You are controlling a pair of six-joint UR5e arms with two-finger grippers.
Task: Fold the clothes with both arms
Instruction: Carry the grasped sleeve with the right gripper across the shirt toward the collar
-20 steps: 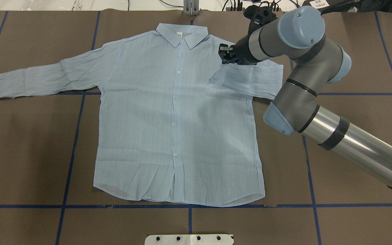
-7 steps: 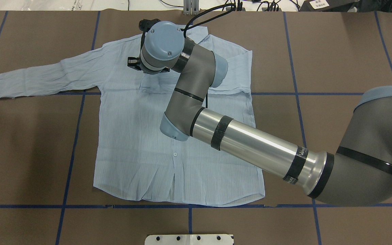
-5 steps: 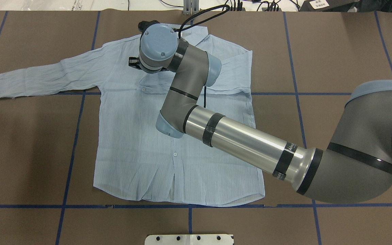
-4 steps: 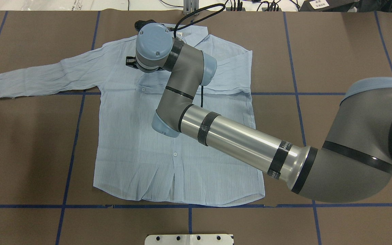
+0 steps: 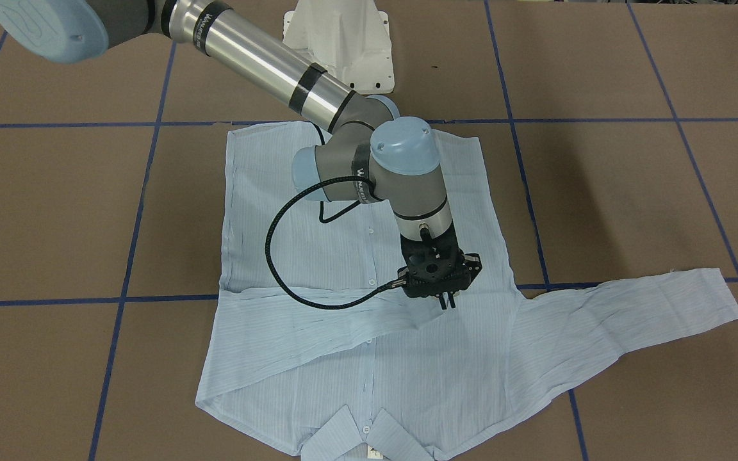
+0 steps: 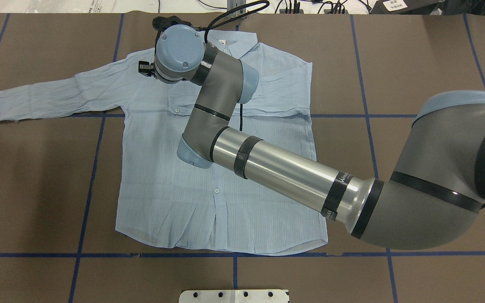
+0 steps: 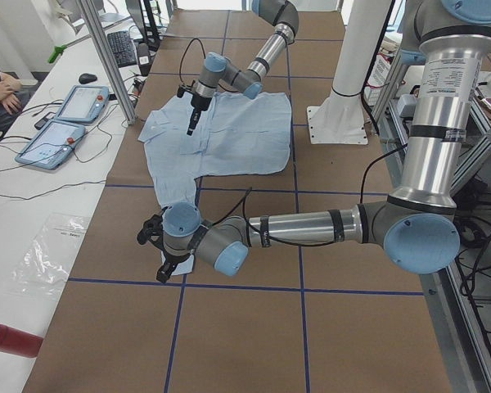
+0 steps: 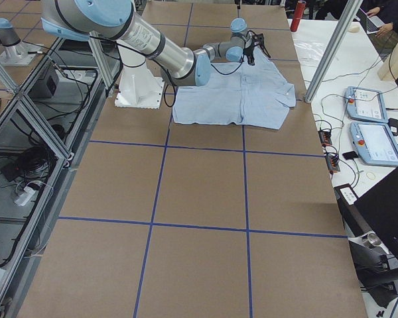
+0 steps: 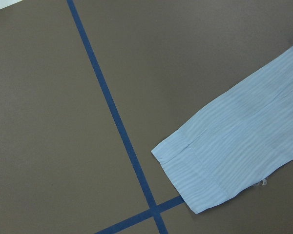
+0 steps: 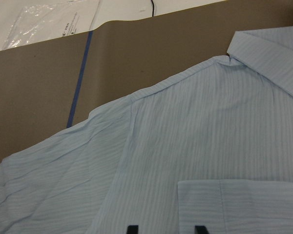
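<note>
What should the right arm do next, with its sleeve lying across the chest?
Probably lift the right arm up and away from the shirt. Its gripper hangs open and empty over the chest, the right sleeve lies flat across the front, and the left sleeve is stretched out to the side, not yet folded.

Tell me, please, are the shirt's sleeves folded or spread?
One sleeve is folded across the shirt; the other sleeve lies spread.
</note>
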